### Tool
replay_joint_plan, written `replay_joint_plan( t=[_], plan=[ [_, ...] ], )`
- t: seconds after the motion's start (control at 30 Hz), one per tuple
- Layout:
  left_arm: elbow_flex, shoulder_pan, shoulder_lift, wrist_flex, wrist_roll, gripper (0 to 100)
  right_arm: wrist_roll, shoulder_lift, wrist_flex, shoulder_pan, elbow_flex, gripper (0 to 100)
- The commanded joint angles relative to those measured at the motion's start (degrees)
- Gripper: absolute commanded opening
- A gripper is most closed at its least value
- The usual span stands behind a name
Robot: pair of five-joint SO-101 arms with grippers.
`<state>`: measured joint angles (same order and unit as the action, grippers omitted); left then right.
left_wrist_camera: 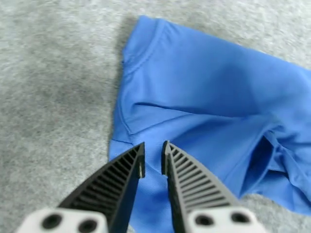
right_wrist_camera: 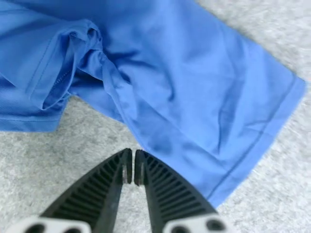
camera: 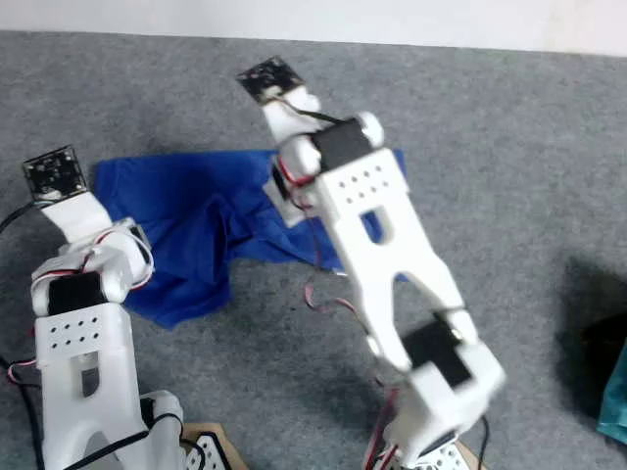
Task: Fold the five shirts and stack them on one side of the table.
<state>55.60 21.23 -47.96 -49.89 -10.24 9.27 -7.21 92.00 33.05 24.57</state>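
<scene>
A blue shirt [camera: 196, 225] lies crumpled and partly spread on the grey table, between my two arms. In the left wrist view the shirt [left_wrist_camera: 209, 97] shows a sleeve and a flat panel, and my left gripper [left_wrist_camera: 153, 158] hangs over its near edge, its fingers a narrow gap apart with nothing between them. In the right wrist view the shirt [right_wrist_camera: 184, 73] has a bunched fold and a hemmed edge. My right gripper [right_wrist_camera: 130, 167] is shut and empty, over bare table just off the cloth's edge.
A teal cloth [camera: 615, 401] and a dark object [camera: 600, 343] sit at the right edge of the table. Both arm bases stand along the front edge. Bare grey table [camera: 509, 147] stretches to the right of the shirt and behind it.
</scene>
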Motion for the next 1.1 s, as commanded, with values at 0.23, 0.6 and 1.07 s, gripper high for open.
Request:
replay_joint_plan(
  t=[0.23,0.6,1.07],
  plan=[
    [0.6,-6.1,-1.5,-2.5,0.7,9,-0.3,56.7,-34.9,-5.0,-74.4,3.6],
    [-6.8,-8.8,-1.5,-14.0,0.7,10,2.3,73.0,-44.6,-5.1,-98.8,9.1],
    [-9.6,-12.5,7.8,-18.5,0.6,23,3.6,74.3,-46.8,-6.2,-101.8,9.1]
  ],
)
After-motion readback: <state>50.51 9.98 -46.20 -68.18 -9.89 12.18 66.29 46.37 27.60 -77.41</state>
